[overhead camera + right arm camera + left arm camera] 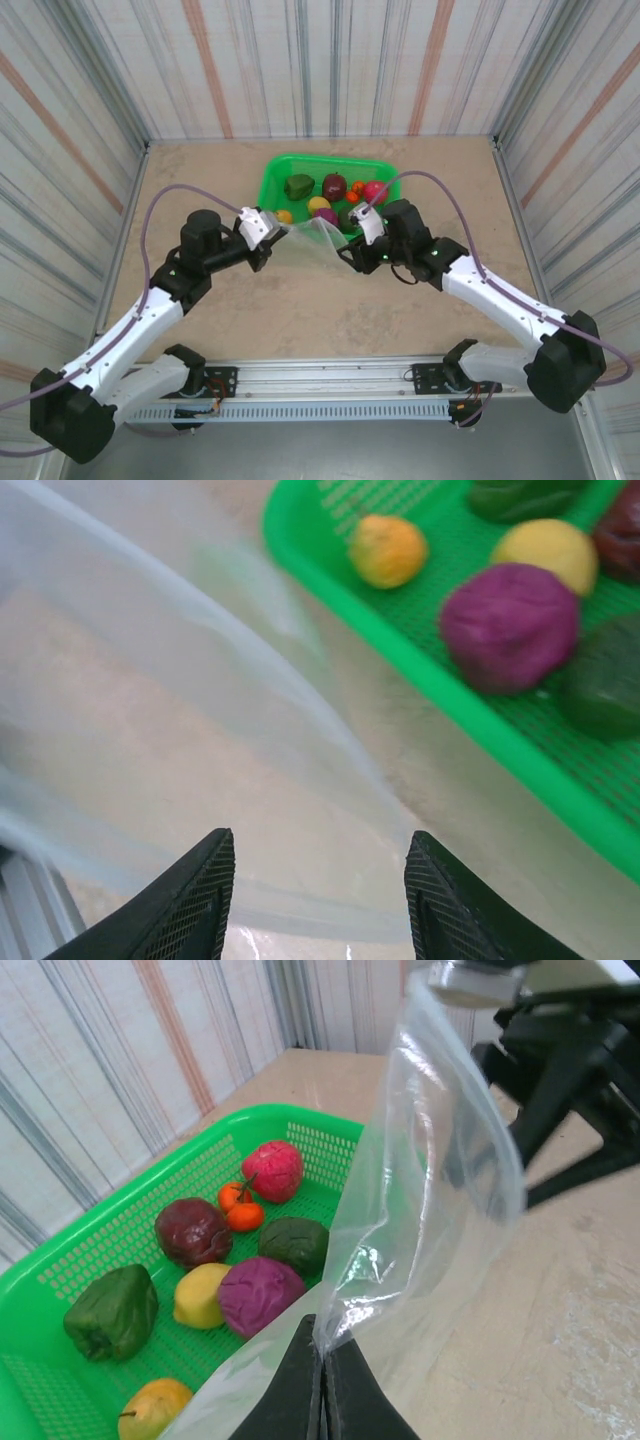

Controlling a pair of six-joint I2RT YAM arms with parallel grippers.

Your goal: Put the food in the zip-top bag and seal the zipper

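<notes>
- Top external view: we see the zip-top bag (pixel 318 238) stretched between the two tools at the centre of the frame. It is just below the green basket (pixel 275 170) and over the worktop (pixel 300 310).
- The left tool (pixel 282 233) meets the bag's left edge, and the right tool (pixel 347 242) sits at its right edge.
- In the left wrist view, the left tool (pixel 322 1350) has its fingers pressed together on a corner of the bag (pixel 430 1180) at lower centre. The clear film billows up toward the upper right.
- The food lies in the basket (pixel 90 1260) on the left. We count a maroon piece (pixel 192 1230), a purple piece (pixel 260 1295), a dark green pepper (pixel 112 1310), a yellow piece (pixel 200 1295) and a pink-red piece (pixel 272 1170).
- In the right wrist view, the right tool (pixel 320 855) has its fingers (pixel 200 890) apart at the bottom of the frame.
- The bag's film (pixel 150 680) crosses ahead of the gap, and we cannot tell whether it touches either finger.
- The basket rim (pixel 450 690) runs across the upper right.
</notes>
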